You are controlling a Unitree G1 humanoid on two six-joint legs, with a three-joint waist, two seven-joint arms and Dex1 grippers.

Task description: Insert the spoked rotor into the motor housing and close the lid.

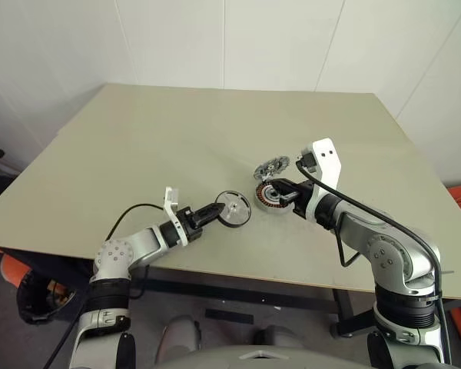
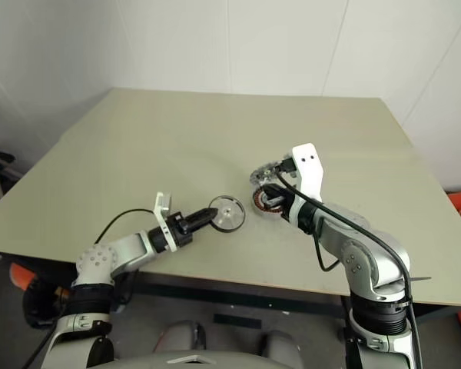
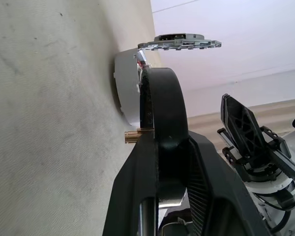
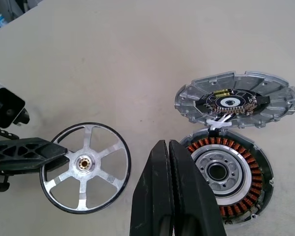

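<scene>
A: How far along is it?
B: The left gripper has its jaws pinched on the spoked rotor at the rim, beside the motor housing, not in it.
A: And the lid?
B: Standing open. The right gripper, jaws fully together and empty, rests at the housing's edge. Insertion and closing remain.

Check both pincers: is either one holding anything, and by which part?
The left pincer holds the spoked rotor by its dark rim, one finger on each face. The right pincer is shut, holding nothing, beside the motor housing.
</scene>
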